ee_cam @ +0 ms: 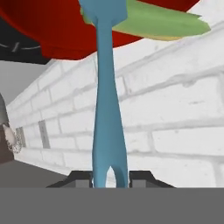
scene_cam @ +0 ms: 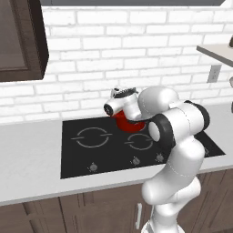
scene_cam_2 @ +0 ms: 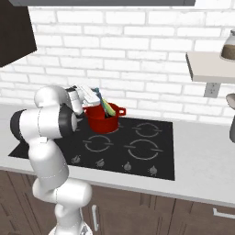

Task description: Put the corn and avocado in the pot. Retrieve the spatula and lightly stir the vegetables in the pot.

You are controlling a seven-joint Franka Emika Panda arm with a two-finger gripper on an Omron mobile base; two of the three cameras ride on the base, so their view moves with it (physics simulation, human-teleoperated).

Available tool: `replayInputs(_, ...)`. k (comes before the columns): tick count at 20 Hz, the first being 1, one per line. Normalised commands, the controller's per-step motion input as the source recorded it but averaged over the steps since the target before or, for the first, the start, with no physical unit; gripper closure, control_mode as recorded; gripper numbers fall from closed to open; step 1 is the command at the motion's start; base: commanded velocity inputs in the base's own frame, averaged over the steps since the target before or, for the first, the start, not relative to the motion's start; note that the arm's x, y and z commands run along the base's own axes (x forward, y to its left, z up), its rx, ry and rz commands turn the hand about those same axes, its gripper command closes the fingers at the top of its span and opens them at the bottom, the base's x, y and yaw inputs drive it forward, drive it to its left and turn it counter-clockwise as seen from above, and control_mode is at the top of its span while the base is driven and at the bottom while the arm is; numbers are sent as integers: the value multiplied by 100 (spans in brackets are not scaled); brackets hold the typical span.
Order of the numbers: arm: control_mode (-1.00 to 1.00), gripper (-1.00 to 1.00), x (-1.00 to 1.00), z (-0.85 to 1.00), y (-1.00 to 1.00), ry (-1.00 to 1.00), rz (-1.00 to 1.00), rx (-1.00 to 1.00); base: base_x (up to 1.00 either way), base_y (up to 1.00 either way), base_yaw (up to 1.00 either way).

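Pot [scene_cam_2: 104,120]: squat, glossy red, two small loop handles; stands on the rear middle burner of the black cooktop [scene_cam_2: 137,156], near the brick wall. In the left base view the pot [scene_cam: 126,122] is mostly hidden behind the arm's wrist.

Corn [scene_cam_2: 109,109]: pale yellow-green ear, leaning inside the pot with its upper end rising above the rim. In the hand view the corn [ee_cam: 162,22] lies across the red pot [ee_cam: 52,35] at the top of the picture.

Avocado: cannot be made out; the pot's inside is hidden.

Spatula [ee_cam: 107,100]: slim blue handle, running from between the finger tips up into the pot beside the corn. In the right base view the spatula [scene_cam_2: 99,102] shows as a thin blue line slanting down from the hand into the pot.

Gripper [ee_cam: 110,178]: jaws pinching the spatula's handle end, one tip on each side. The hand [scene_cam_2: 87,97] hangs just left of and above the pot rim.

Surroundings: grey desk [scene_cam: 27,159] carrying the cooktop; white brick wall [scene_cam_2: 137,55]; dark upper cabinet [scene_cam: 20,41]; shelf [scene_cam_2: 211,66] on the right with a jar [scene_cam_2: 228,46] on it.
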Motion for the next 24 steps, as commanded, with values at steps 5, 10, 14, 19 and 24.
replayInputs(5, -100, 100, 0, 5, 0, -9, -5, -3, 0, 0, 0)
replayInputs(10, -100, 100, -2, 5, 0, -13, -6, -3, 0, 0, 0)
replayInputs(14, -100, 100, 0, 0, 0, -4, -2, 0, 0, 0, 0)
replayInputs(19, -100, 100, -36, -40, 1, 2, 0, 6, 0, 0, 0)
replayInputs(24, -100, 100, -34, -59, -1, 9, 0, 20, 0, 0, 0)
